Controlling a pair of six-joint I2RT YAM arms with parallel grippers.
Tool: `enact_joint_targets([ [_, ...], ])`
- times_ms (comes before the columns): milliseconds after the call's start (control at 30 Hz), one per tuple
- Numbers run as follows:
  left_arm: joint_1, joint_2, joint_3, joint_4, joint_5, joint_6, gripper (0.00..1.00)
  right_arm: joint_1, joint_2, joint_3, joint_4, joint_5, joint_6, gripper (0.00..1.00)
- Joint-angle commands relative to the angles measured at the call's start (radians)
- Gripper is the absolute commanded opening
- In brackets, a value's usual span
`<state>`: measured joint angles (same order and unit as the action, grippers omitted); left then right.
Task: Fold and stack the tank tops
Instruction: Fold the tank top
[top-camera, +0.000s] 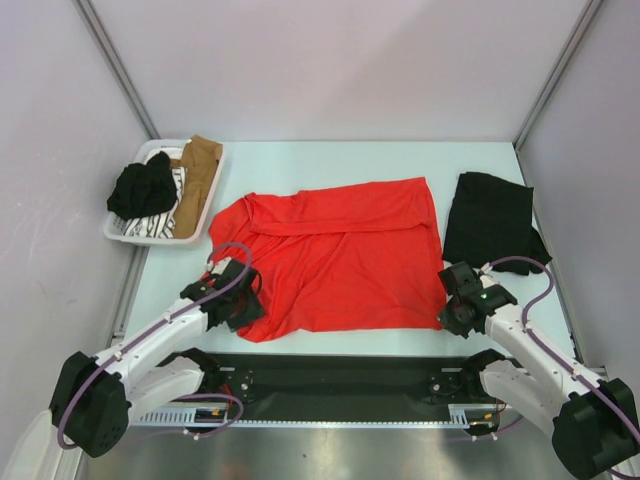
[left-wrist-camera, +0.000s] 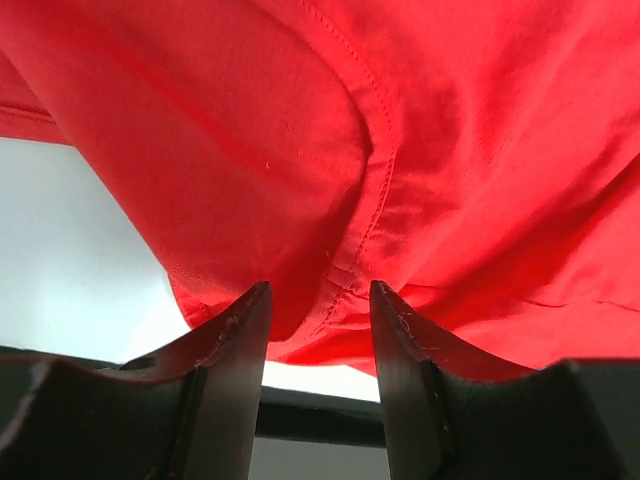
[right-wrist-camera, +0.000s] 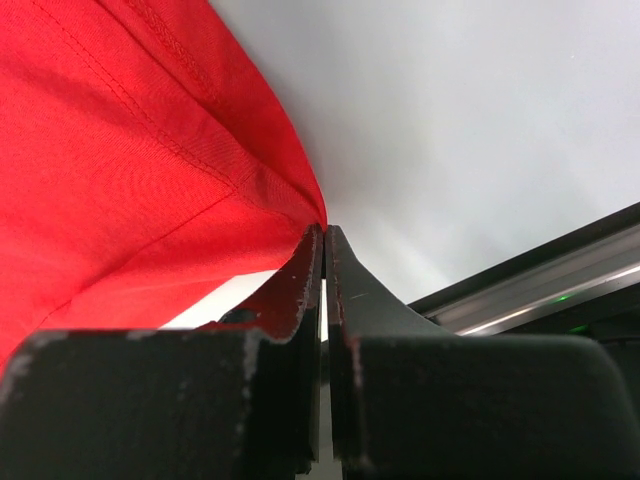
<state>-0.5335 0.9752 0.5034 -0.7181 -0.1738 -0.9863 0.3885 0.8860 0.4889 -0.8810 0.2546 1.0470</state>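
The red tank top (top-camera: 340, 260) lies spread on the pale table, its far part folded over toward me. The black tank top (top-camera: 490, 218) lies folded at the right. My left gripper (top-camera: 243, 305) is at the red top's near left corner. In the left wrist view it (left-wrist-camera: 320, 290) is open, with a red seam (left-wrist-camera: 350, 250) bunched between the fingertips. My right gripper (top-camera: 450, 305) is at the near right corner. In the right wrist view it (right-wrist-camera: 325, 228) is shut, pinching the corner of the red cloth (right-wrist-camera: 120, 170).
A white basket (top-camera: 120, 232) stands at the back left with a black garment (top-camera: 143, 188), a tan one (top-camera: 198, 175) and striped cloth (top-camera: 150, 225) in it. A black strip (top-camera: 340, 375) runs along the table's near edge. Grey walls close in both sides.
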Motion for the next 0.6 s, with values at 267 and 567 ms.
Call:
enact_joint_targets([
  [267,-0.033,-0.044,-0.008,-0.015,0.010,-0.020,0.00,-0.013,-0.025,0.031,-0.029,0.041,0.010,0.00],
  [567,-0.037,-0.161,0.040,-0.190,-0.033,-0.055,0.00,-0.014,-0.050,0.066,-0.085,0.061,0.025,0.00],
])
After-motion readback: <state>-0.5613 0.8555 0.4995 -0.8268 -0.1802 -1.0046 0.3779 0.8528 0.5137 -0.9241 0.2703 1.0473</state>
